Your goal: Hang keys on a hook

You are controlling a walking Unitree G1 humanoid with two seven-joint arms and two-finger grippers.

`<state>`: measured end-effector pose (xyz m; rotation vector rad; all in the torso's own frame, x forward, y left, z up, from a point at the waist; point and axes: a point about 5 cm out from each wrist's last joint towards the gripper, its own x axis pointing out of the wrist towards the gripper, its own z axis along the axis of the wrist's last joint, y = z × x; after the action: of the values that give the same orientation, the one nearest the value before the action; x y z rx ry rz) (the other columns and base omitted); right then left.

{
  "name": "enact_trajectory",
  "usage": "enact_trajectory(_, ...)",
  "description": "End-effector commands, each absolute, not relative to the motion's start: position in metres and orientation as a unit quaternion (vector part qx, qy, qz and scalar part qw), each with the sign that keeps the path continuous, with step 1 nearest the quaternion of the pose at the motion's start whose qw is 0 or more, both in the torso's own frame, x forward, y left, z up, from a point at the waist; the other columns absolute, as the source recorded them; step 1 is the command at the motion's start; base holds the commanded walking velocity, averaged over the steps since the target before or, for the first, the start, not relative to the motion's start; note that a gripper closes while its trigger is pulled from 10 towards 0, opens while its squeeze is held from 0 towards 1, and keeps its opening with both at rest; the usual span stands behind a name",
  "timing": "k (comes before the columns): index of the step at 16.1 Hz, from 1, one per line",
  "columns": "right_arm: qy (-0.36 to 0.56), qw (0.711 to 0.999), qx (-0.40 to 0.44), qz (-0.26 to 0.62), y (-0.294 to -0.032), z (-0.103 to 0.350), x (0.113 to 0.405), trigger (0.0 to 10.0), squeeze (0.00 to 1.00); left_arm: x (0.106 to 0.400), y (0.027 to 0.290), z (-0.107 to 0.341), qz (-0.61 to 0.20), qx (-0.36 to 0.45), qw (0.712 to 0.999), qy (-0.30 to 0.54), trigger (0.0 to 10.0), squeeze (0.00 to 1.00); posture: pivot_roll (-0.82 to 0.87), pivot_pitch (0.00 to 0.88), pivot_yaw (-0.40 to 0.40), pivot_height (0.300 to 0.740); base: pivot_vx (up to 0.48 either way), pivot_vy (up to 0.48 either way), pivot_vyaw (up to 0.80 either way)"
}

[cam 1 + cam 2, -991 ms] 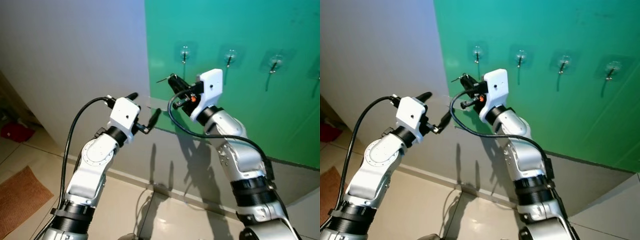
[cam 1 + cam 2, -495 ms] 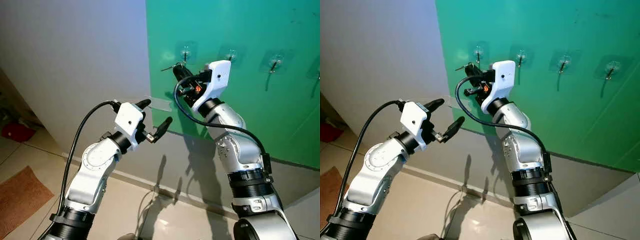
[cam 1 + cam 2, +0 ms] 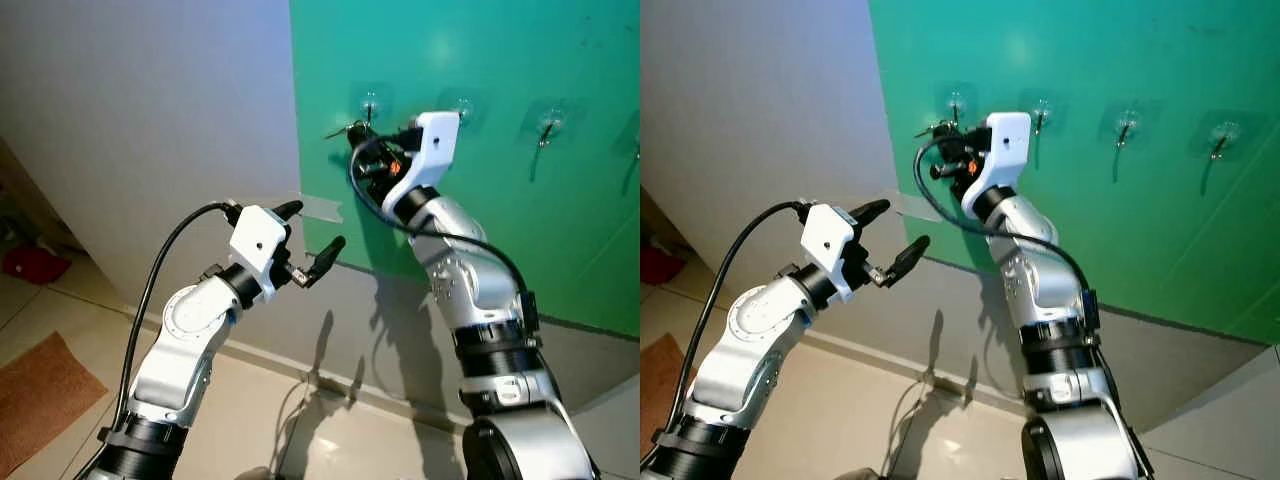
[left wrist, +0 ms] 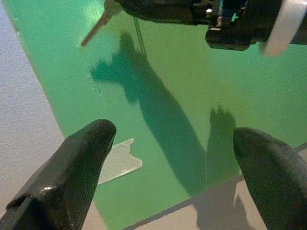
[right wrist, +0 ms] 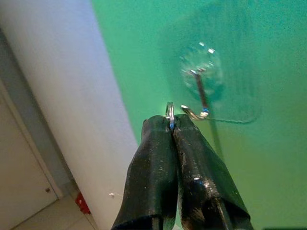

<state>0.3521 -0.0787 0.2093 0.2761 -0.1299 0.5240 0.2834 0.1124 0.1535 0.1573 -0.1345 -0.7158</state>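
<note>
Right hand (image 5: 171, 125) risen, pinching keys (image 5: 169, 111) beside hook (image 5: 195, 111), apparently touching.

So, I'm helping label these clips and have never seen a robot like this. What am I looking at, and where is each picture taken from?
This is a humanoid robot with two silver arms, each ending in a gripper of two long black fingers. Two pictures come from a stereo camera on its head; the other two come from cameras on its wrists, looking along the fingers.

It faces a green wall panel with a row of clear stick-on hooks. The right gripper is shut on a key ring, held right beside the tip of the leftmost hook; a key sticks out to the side. The ring does not look hung yet. The left gripper is open and holds nothing, lower down near a piece of clear tape on the wall.
</note>
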Motion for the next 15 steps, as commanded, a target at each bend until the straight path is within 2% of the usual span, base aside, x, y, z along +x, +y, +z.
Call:
enact_trajectory(1,-0.048,0.958,0.14,0.244,-0.08,0.207,0.356,10.0,0.0,0.283,0.113,0.157,-0.355,0.079,0.929,-0.069,10.0,0.0,-0.07,0.0,0.041,0.74,0.0,0.0,0.0)
enact_trajectory(8,-0.052,0.955,0.168,0.24,-0.084,0.211,0.358,10.0,0.0,0.283,0.113,0.156,-0.357,0.079,0.928,-0.069,10.0,0.0,-0.07,0.0,0.043,0.74,0.0,0.0,0.0)
enact_trajectory(15,-0.064,0.946,0.132,0.287,-0.077,0.21,0.348,10.0,0.0,0.283,0.112,0.156,-0.361,0.08,0.927,-0.068,10.0,0.0,-0.07,0.0,0.048,0.74,0.0,0.0,0.0)
